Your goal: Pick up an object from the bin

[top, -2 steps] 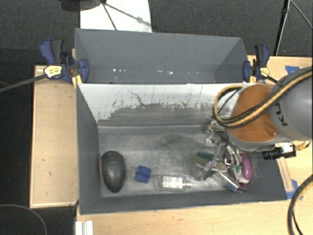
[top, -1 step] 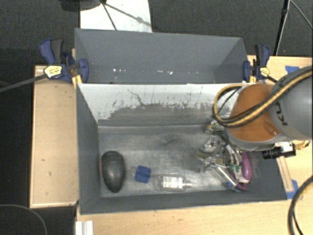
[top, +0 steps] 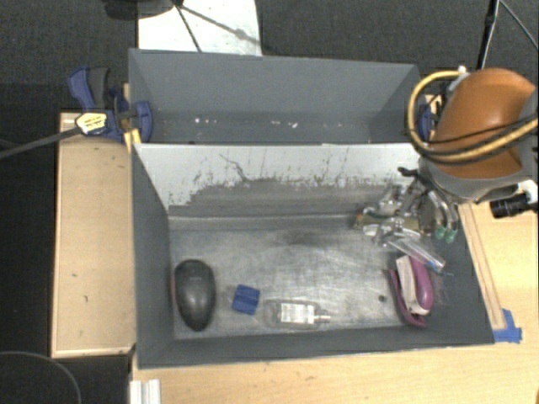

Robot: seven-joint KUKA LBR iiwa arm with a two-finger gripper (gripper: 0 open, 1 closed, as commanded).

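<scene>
My gripper (top: 389, 228) hangs over the right part of the bin, near the back wall. Just below and to the right of it, against the bin's right wall, lies a purple and white elongated thing (top: 413, 289). It lies apart from the gripper and nothing shows held in the gripper. A small clear bottle with a white label (top: 297, 313) rests on its side near the front wall, left of the gripper.
A small blue block (top: 245, 300) and a dark grey computer mouse (top: 194, 294) lie at the front left of the bin. The arm with its orange cover and cables comes in over the bin's right rim.
</scene>
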